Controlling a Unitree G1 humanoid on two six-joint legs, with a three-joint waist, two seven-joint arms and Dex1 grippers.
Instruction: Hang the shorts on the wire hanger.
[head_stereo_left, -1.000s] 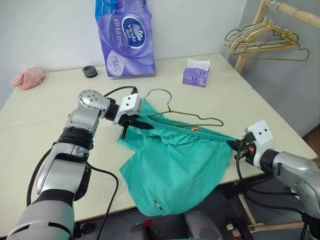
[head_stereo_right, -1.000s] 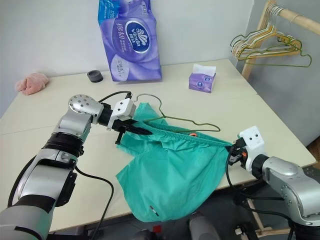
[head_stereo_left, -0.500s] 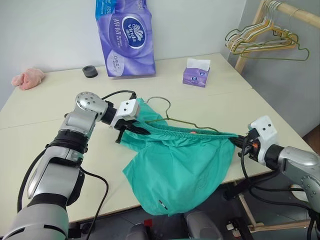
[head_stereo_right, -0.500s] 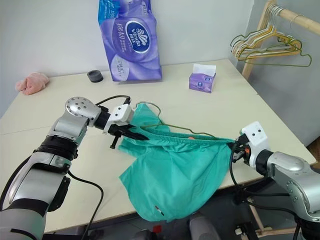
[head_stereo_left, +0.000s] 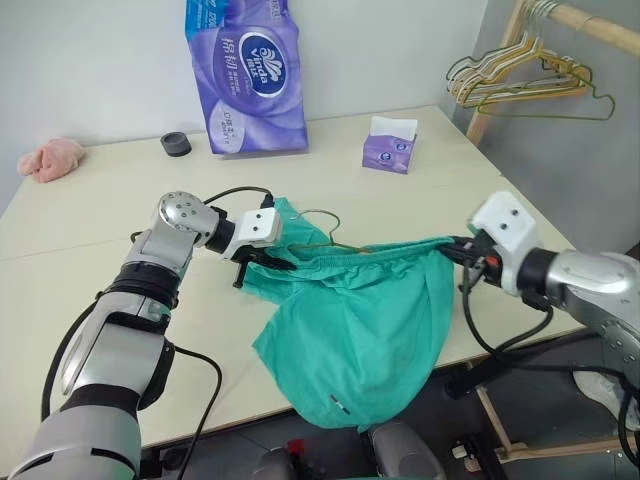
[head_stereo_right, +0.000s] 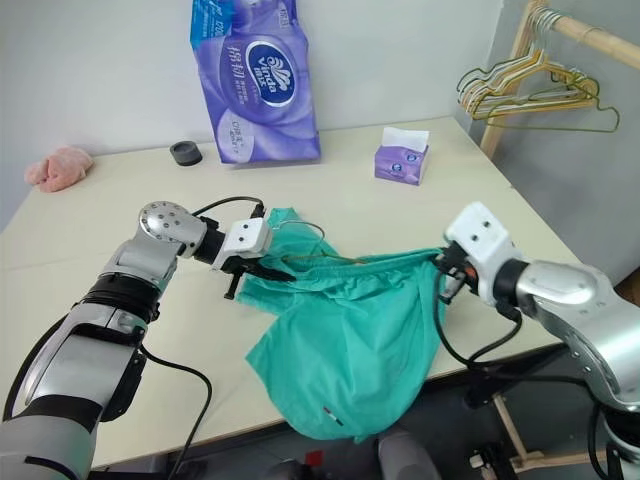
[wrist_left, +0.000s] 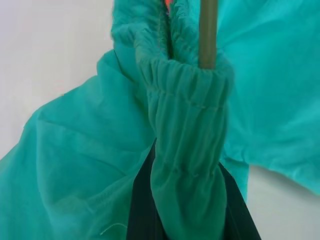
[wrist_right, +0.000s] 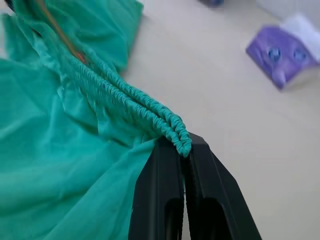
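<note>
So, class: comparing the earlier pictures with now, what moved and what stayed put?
The right gripper rose and swung toward the left gripper, lifting its end of the shorts off the table. Both grippers stay shut on the waistband; the wire hanger remains tucked in the shorts.

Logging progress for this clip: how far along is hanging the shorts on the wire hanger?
Done: both grippers, left and right, are shut on the waistband ends of the shorts. In hand: the waistband is stretched over the wire hanger, whose wire passes inside the cloth. Left: seating the shorts fully and letting go.
</note>
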